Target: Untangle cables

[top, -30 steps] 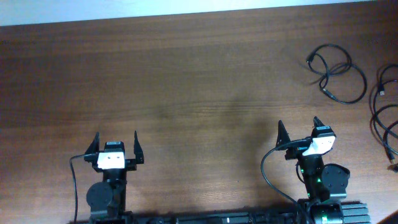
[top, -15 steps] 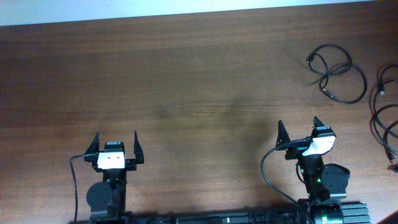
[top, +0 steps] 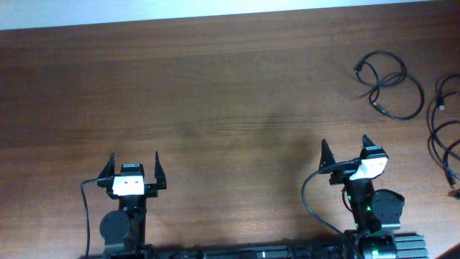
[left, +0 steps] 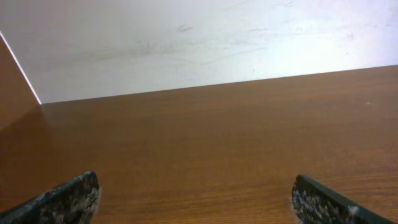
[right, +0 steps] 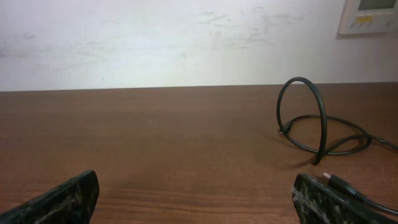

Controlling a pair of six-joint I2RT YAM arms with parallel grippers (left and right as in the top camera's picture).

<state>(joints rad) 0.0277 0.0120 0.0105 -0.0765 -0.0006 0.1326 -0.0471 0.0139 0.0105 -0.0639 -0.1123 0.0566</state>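
the left end effector [top: 134, 160] sits at the lower left of the overhead view, jaws spread wide, released and gripping nothing. the right end effector [top: 343, 145] sits at the lower right, likewise released. they are well apart over the brown bench [top: 215, 93]. the cables [top: 392, 88] lie at the right of the frame: a looped cable [top: 402, 75] in the upper right, and a second bundle [top: 444, 137] at the right edge, partly cut off and apart from the first. neither end effector touches them. in the right wrist view the looped cable lies right of centre, one coil standing up off the bench, a plug end [right: 334, 181] just beside the right-hand fingertip [right: 323, 200]. the left wrist view looks across the bench to a pale wall [left: 186, 43].
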